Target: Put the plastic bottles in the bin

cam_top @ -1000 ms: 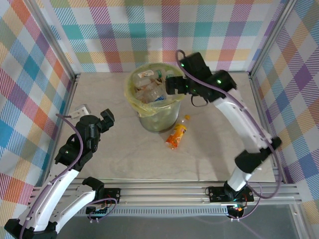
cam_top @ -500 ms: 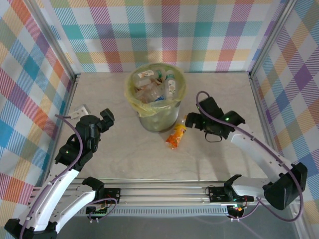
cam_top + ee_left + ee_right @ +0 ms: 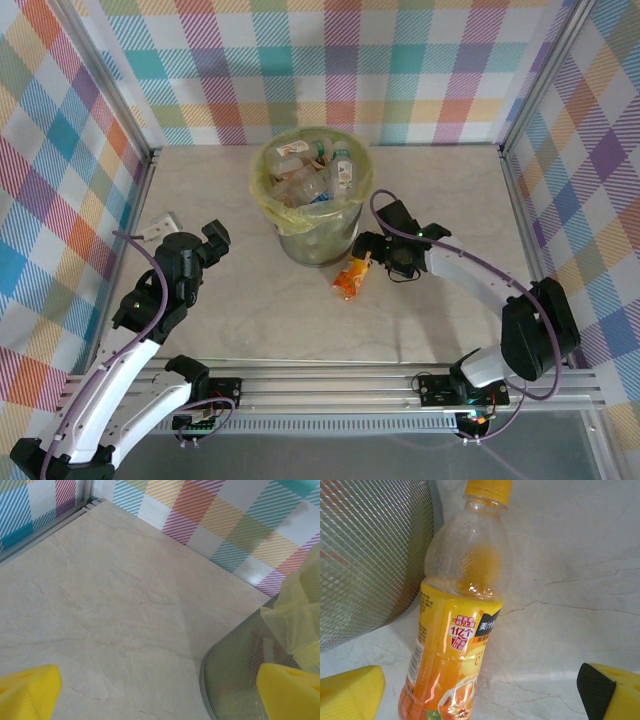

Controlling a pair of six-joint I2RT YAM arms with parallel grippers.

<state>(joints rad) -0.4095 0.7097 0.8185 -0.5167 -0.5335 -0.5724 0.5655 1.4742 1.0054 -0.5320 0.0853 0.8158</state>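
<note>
One orange bottle lay on its side on the table, near the centre, just beside the foot of the bin, its orange cap pointing towards the far edge. The bin stood upright towards the middle of the far edge, its yellow-green liner folded over the rim, with several crushed bottles piled inside. The right gripper was low over the capped end of the loose bottle, jaws spread wide; in the right wrist view the bottle lay in the gap between the yellow fingers, clear of both. The left gripper hung near the left edge, well apart from the bin, jaws likewise spread and holding nothing. A small white object lay at the left edge.
</note>
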